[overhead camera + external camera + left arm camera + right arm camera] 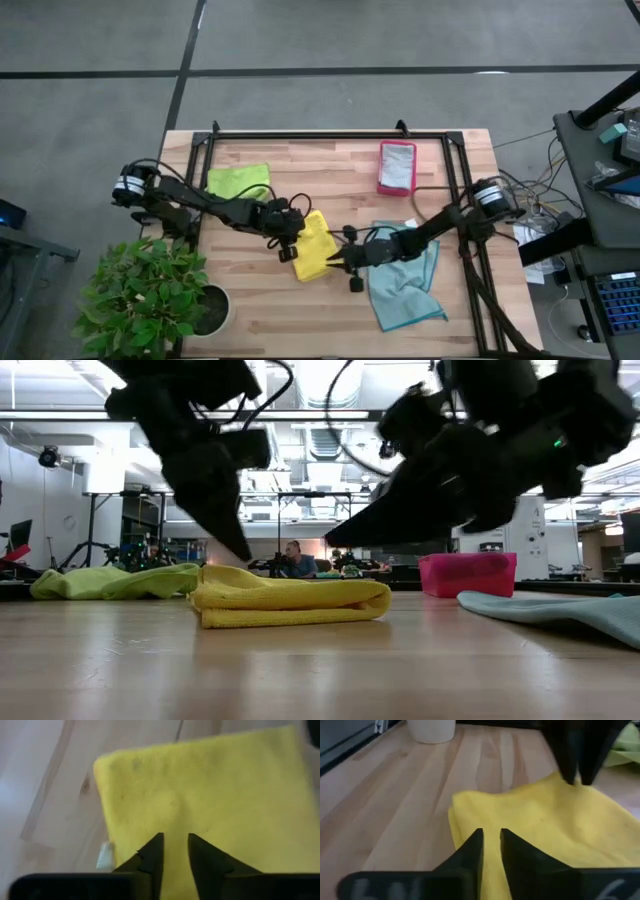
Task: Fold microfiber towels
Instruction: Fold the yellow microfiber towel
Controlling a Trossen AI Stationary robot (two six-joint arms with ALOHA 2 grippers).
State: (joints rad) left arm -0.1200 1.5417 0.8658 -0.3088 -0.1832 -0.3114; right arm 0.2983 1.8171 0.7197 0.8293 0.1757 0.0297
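We count three towels on the table (300, 320): one green (238, 181) near the far left corner, one folded yellow (314, 247) mid-table, one blue (405, 285) toward the right edge. Both grippers, left (287, 254) and right (337, 262), hover over the yellow towel, jaws narrow, holding nothing. One pink tray (397, 167) sits near the far edge.

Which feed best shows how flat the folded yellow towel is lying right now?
The low view: the yellow towel shows side-on as a layered stack on the table, both arms above it. The high view gives only its outline, partly covered by arms. Each wrist view shows just the top surface.
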